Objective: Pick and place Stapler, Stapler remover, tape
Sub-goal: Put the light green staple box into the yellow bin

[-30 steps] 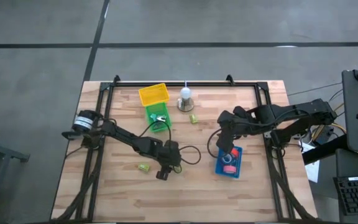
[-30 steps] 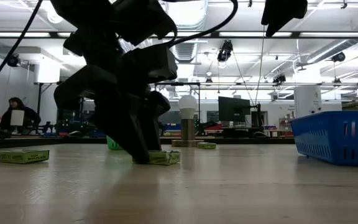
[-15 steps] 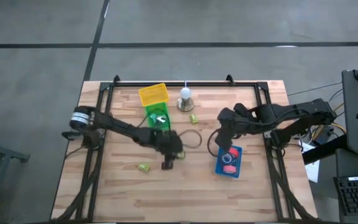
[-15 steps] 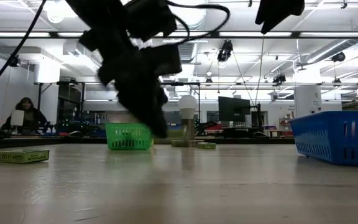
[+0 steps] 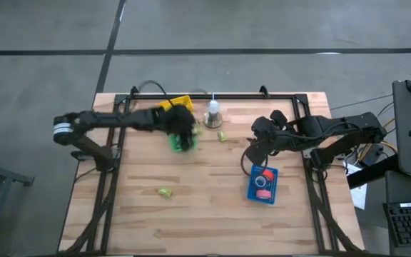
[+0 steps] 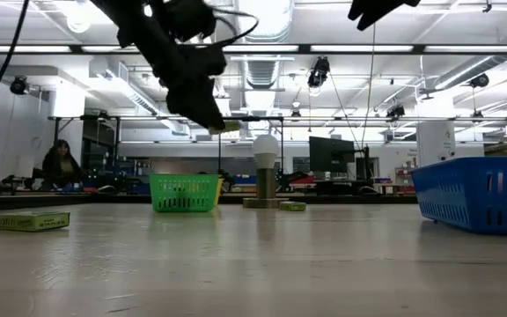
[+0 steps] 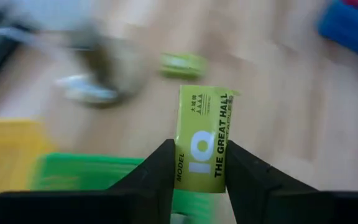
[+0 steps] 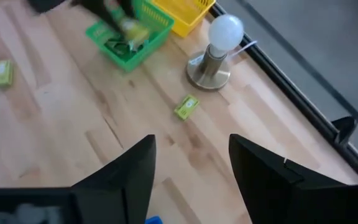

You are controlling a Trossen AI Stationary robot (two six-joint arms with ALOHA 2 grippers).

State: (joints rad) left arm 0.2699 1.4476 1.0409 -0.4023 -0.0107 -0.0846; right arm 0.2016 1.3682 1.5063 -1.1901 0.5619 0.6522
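Observation:
My left gripper (image 5: 183, 128) is shut on a small green printed box (image 7: 205, 140) and holds it in the air over the green basket (image 5: 182, 137) at the table's far side; it also shows in the low view (image 6: 211, 121). My right gripper (image 8: 191, 180) is open and empty, high above the table beside the blue tray (image 5: 262, 185). Red tape rolls (image 5: 262, 180) lie inside that tray. Two more green boxes lie flat on the table, one near the lamp (image 5: 222, 135) and one toward the near left (image 5: 165, 192). My left gripper pinches the green box's two long sides (image 7: 182, 163) between its two fingers (image 7: 160, 174), at the box's near end. The fingers lie along the box, and its far end sticks out past them. The box is lifted clear, above the green basket (image 7: 86, 177).
A yellow basket (image 5: 175, 107) stands behind the green one. A bulb lamp on a round base (image 5: 212, 114) stands at the far middle. A black rail frames the table (image 5: 191, 95). A person sits in the room beyond (image 6: 60, 163).
My left gripper has lifted the green box off the table's middle and carried it up and toward the far left, to above the green basket. My right gripper has stayed open and shifted slightly toward the far edge.

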